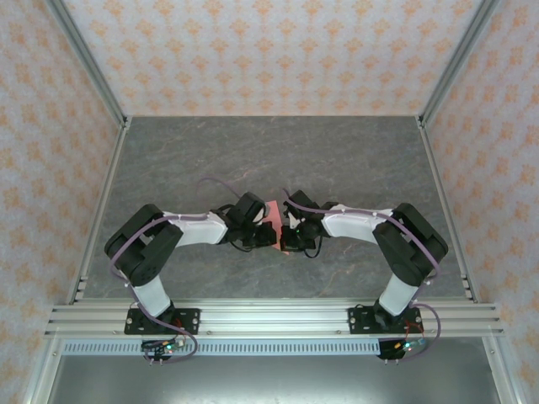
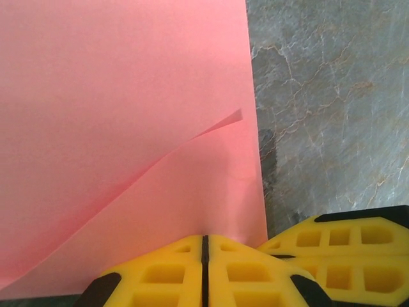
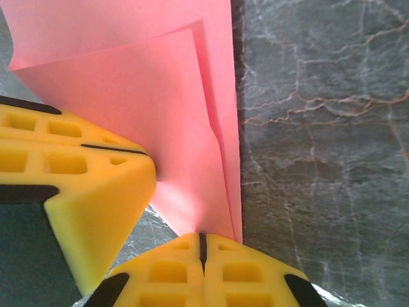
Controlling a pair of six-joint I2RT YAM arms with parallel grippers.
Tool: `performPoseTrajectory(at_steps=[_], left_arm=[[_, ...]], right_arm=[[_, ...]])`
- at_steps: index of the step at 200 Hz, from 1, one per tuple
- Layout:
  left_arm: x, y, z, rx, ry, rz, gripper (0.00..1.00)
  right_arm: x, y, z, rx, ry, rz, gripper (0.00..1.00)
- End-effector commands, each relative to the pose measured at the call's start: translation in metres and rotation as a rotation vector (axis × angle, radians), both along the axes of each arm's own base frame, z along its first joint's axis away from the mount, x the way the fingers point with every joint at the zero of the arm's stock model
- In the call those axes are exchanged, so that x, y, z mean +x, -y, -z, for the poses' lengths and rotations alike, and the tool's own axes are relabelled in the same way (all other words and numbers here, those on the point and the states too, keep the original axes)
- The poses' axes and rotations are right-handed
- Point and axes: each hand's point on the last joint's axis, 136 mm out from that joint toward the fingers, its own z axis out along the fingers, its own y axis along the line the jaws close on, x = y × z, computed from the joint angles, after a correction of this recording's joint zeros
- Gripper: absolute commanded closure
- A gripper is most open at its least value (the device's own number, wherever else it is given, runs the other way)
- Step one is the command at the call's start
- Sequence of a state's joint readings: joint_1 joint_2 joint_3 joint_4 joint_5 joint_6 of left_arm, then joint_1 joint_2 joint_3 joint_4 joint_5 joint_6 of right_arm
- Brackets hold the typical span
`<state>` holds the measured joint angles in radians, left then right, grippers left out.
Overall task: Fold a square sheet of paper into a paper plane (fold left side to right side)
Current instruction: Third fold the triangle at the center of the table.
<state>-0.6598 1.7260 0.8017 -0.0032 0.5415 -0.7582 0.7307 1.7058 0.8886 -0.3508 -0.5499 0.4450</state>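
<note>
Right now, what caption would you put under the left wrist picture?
Left pincer presses on the folded pink paper on the grey marbled table, right pincer close beside.

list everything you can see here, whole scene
square sheet of paper: 1, pink-red, table centre, partly folded over itself
table: 1, grey marbled, fills the enclosure floor
walls: 3, pale with orange floral pattern, back and both sides
frame rail: 1, silver, near edge under the arm bases
left arm: 1, white and black, yellow jaws shut, pressing on the paper
right arm: 1, white and black, yellow jaws shut on the paper's edge
</note>
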Motion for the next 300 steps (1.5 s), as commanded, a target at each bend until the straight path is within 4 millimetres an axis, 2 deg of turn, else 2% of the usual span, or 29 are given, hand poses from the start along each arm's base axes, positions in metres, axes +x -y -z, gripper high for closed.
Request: performPoseTrajectory(at_steps=[1, 75, 98, 126, 152, 173, 207, 234, 252, 265, 300], left_arm=[[-0.004, -0.031, 0.013, 0.082, -0.015, -0.039, 0.91], [0.02, -0.082, 0.024, 0.151, -0.009, -0.11, 0.91], [0.026, -0.096, 0.021, 0.176, -0.002, -0.119, 0.92], [0.035, -0.108, 0.017, 0.201, -0.004, -0.126, 0.92], [0.032, -0.116, 0.017, 0.217, -0.01, -0.139, 0.92], [0.03, -0.119, 0.008, 0.205, 0.007, -0.147, 0.92], [0.038, -0.1, -0.031, 0.076, 0.088, -0.146, 0.91], [0.038, -0.061, -0.058, -0.008, 0.139, -0.059, 0.91], [0.03, -0.032, -0.056, -0.012, 0.13, 0.009, 0.9], [0.028, -0.02, -0.048, -0.003, 0.118, 0.026, 0.91], [0.029, -0.01, -0.022, 0.014, 0.069, 0.022, 0.91]], right_arm=[[-0.033, 0.051, 0.044, -0.25, -0.123, 0.004, 1.0], [-0.035, 0.052, 0.045, -0.254, -0.133, 0.0, 1.0], [-0.035, 0.052, 0.044, -0.253, -0.133, -0.001, 1.0], [-0.035, 0.052, 0.043, -0.252, -0.131, 0.0, 1.0], [-0.035, 0.052, 0.043, -0.251, -0.129, 0.0, 1.0], [-0.035, 0.051, 0.043, -0.246, -0.13, -0.001, 1.0], [-0.033, 0.049, 0.042, -0.241, -0.126, -0.003, 1.0], [-0.031, 0.047, 0.041, -0.239, -0.122, -0.001, 1.0], [-0.03, 0.047, 0.041, -0.239, -0.122, 0.0, 1.0], [-0.03, 0.047, 0.04, -0.239, -0.122, 0.001, 1.0], [-0.029, 0.045, 0.038, -0.235, -0.121, -0.004, 1.0]])
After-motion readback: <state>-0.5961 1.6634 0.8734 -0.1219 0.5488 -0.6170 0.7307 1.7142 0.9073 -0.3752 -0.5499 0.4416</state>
